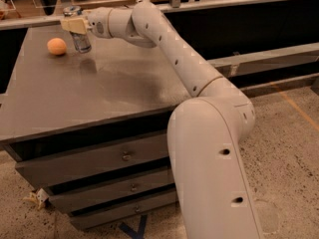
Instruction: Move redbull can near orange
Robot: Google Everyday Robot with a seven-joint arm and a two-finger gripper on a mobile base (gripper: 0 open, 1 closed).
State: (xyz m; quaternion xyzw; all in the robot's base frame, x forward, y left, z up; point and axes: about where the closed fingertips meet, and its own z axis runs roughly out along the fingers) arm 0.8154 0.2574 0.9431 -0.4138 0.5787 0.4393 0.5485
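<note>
Cabinet top [99,98], far left corner: the gripper [75,25] is clamped around the upper part of one redbull can [80,40], which stands upright, long axis vertical, shiny top up. One orange [57,46] sits just left of it, close but apart. Three drawers [124,156] below.

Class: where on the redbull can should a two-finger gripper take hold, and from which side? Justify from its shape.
Grip the redbull can across its upper wall, coming level from the side away from the orange. It is upright, slim and round, so two jaws span it; the gripper, at its top, holds it so.
</note>
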